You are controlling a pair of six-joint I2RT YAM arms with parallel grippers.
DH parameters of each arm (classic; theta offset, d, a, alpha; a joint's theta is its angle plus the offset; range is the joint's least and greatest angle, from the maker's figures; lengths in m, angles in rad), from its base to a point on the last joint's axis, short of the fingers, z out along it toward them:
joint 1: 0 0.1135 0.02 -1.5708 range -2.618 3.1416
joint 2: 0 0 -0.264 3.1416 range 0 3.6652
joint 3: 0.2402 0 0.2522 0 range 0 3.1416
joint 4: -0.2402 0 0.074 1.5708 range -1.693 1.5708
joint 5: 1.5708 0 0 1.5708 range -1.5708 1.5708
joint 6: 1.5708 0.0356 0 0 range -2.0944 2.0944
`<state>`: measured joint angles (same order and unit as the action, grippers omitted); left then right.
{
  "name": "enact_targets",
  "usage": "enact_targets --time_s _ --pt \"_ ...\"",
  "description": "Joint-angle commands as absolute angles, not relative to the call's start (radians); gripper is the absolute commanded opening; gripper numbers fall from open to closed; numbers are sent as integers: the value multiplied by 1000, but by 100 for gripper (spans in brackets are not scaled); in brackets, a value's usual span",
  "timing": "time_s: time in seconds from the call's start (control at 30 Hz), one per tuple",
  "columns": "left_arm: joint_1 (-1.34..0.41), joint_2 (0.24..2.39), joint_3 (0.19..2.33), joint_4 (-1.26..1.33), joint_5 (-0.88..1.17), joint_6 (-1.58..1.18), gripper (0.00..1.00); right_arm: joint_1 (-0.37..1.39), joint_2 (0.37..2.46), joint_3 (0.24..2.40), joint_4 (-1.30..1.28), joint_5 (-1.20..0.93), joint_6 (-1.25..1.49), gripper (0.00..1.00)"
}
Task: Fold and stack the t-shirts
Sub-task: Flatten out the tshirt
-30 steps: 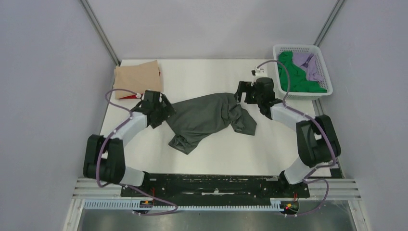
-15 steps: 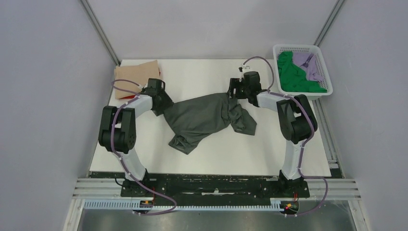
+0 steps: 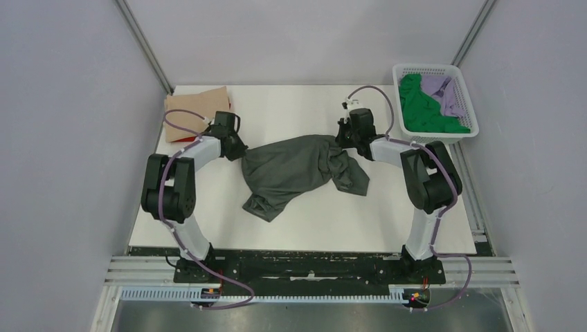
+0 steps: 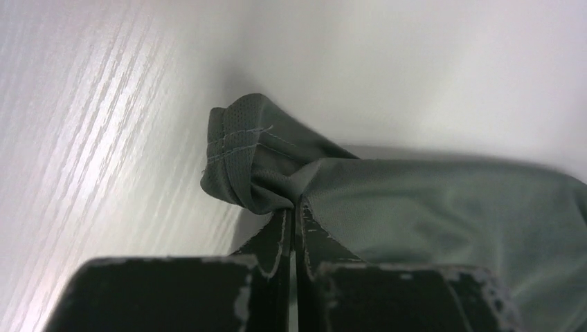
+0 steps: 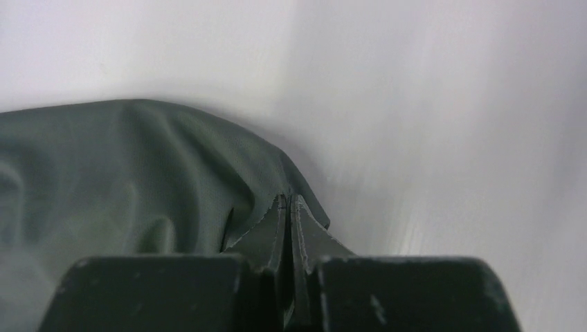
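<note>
We've got the dark grey t-shirt (image 3: pixel 294 169) lying rumpled across the middle of the desk (image 3: pixel 387 214), with one sleeve flopped toward the near right and a bunched lower end trailing toward the near left. Both arms are on it.

At the shirt's left end, the left hand (image 4: pixel 294 207) is pinched tight. Its fingers are pressed together with a wad of stitched hem caught right at the tips.

Over at the shirt's far right corner, the right hand (image 5: pixel 287 202) is clamped just as tight. Its tips are closed on the very edge of a fold of the same grey cloth. The cloth between the two hands lies slack on the desk.

Beyond the shirt's left end and farther back, we see the tan t-shirt (image 3: pixel 197 107) folded flat. A sliver of the red t-shirt (image 3: pixel 181 139) peeks out from under its near edge.

Well off to the right of the grey shirt and farther back sits the white lattice basket (image 3: pixel 462 79). The green t-shirt (image 3: pixel 422 111) is heaped inside it, and the lilac t-shirt (image 3: pixel 443 93) is draped over the green one's far right side.
</note>
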<state>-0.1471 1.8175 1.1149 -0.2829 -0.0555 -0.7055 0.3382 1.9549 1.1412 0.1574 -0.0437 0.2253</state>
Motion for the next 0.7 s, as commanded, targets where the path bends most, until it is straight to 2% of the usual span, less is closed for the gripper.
enact_targets --time_s 0.0,0.17,0.4,0.57,0.67 --pt "-192 1581 1101 -268 -149 -627 2 340 1746 1106 256 -9 176 0" --pt "-239 1328 1058 -260 -217 -605 2 339 1492 1024 291 -24 126 0" --pt "-262 920 1091 -286 -198 -565 2 339 1102 1004 209 -86 48 0" --pt "-262 705 1209 -276 -113 -560 2 339 874 1091 131 -138 23 0" --pt "-262 637 1290 -273 -37 -556 2 339 812 1193 68 -181 8 0"
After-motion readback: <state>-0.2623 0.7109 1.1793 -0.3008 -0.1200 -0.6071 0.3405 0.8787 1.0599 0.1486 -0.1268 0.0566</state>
